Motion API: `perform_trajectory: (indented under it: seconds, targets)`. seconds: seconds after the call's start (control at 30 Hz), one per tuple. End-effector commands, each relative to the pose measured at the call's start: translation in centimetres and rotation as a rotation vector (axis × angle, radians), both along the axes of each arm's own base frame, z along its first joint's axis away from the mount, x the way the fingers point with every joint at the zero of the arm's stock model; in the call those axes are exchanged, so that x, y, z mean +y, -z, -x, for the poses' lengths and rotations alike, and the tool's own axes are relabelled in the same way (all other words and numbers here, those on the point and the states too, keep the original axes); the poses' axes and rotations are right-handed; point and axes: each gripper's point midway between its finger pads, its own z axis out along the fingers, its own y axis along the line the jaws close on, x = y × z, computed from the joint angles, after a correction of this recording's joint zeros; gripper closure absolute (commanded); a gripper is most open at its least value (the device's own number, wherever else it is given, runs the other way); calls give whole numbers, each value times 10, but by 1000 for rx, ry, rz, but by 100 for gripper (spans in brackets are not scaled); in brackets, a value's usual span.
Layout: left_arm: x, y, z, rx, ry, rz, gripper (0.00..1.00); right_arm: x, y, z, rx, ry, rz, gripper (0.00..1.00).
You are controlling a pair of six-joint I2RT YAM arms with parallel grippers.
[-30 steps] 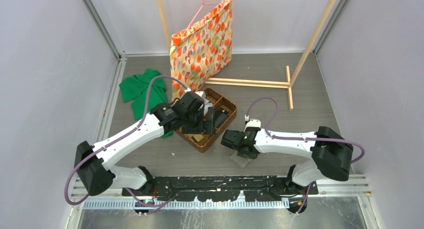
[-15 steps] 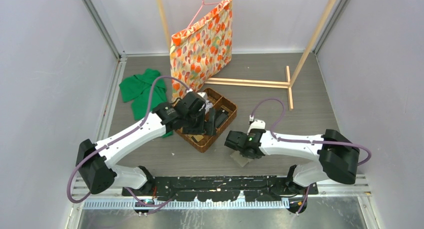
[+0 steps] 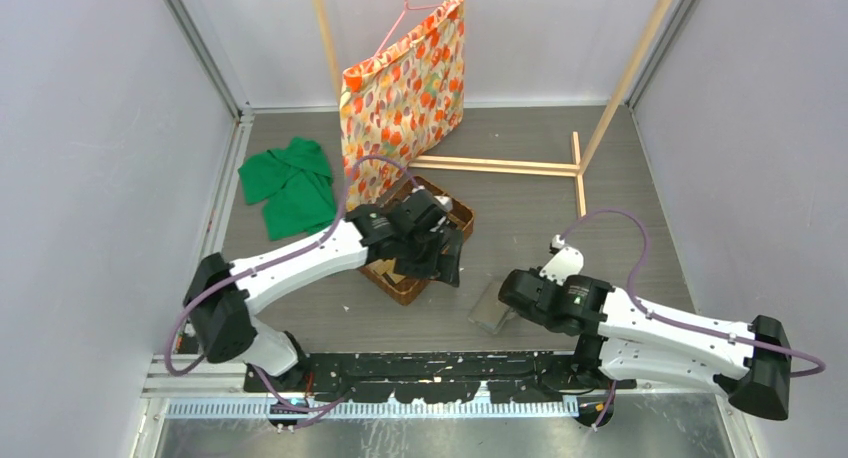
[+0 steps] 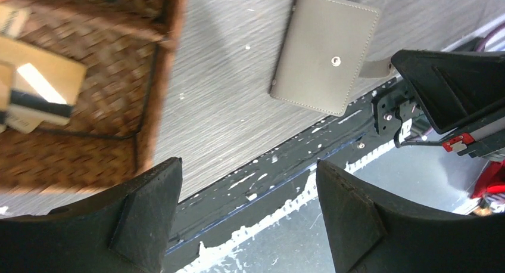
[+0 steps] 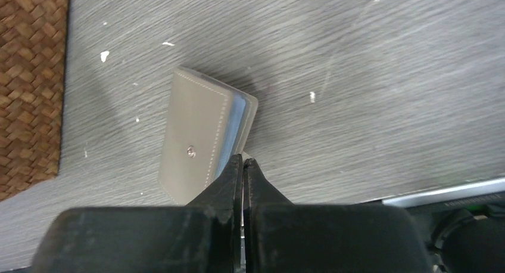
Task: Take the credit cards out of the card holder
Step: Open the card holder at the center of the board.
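Hovering beside the basket (image 4: 159,82), your left gripper (image 4: 247,173) gaped wide; your right gripper (image 5: 241,161) sat clenched at the folded holder (image 5: 199,136) edge.

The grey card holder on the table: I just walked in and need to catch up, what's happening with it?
The card holder lies folded shut on the table beside the wicker basket. The right end effector is shut, its tips at the holder's near edge, perhaps pinching the closure tab. The left end effector hangs open above the basket's edge, holding nothing.
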Motion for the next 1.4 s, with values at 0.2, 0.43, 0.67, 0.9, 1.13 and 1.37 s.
perform_trajectory:
  seconds: [0.2, 0.43, 0.67, 0.9, 1.13, 1.37]
  targets:
    - [-72, -4, 12, -22, 182, 72, 18, -42, 11, 12, 34, 149, 106, 100]
    - [-72, -13, 3, -80, 167, 58, 19, -16, -45, -17, -160, 91, -71, 99]
    - [-43, -17, -19, -180, 109, -104, 21, 3, -90, -37, -243, 21, -33, 99]
    - [-53, -15, -15, -172, 120, -45, 21, 2, -68, -35, -201, 10, 41, 100]
    - [-63, 1, -13, -119, 102, -52, 22, -42, -48, -15, -160, 79, 82, 99]
    - [-68, -9, -15, -146, 152, -52, 19, -63, -32, 3, -68, 160, 130, 67]
